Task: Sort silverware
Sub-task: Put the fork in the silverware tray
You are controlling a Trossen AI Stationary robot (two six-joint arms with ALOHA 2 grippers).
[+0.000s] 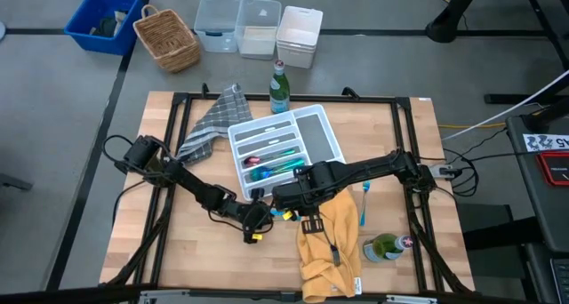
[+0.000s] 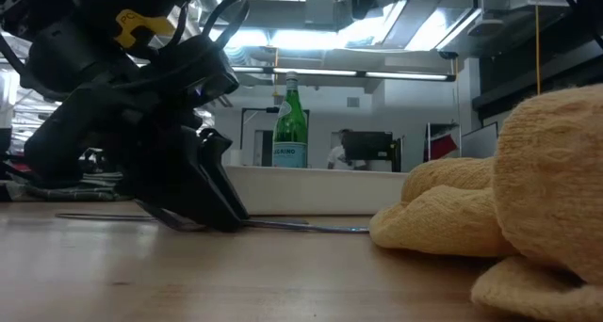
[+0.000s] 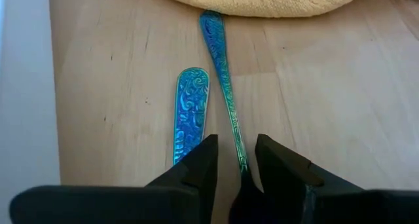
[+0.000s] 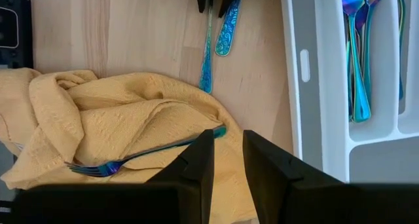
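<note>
Two blue pieces of silverware lie flat on the wooden table beside a yellow towel [image 3: 262,1]: a slim one [image 3: 222,73] and a wider handle [image 3: 190,112]. My left gripper [image 3: 237,142] slants down to the table, open, with one finger on each side of the slim piece's shaft. A gap shows on both sides. My right gripper [image 4: 228,135] hangs high above the towel [image 4: 118,112], pointing down, open, with nothing between its fingers. A fork [image 4: 131,158] lies on the towel below it. More silverware [image 4: 357,54] lies in the white tray [image 4: 304,67].
The tray [image 1: 236,135] stands mid-table, a grey cloth [image 1: 213,117] and an upright green bottle [image 1: 280,86] beyond it. Another blue piece [image 1: 363,202] lies by the towel's right side. A green bottle [image 1: 384,248] lies near the front right. Bins and a basket stand behind the table.
</note>
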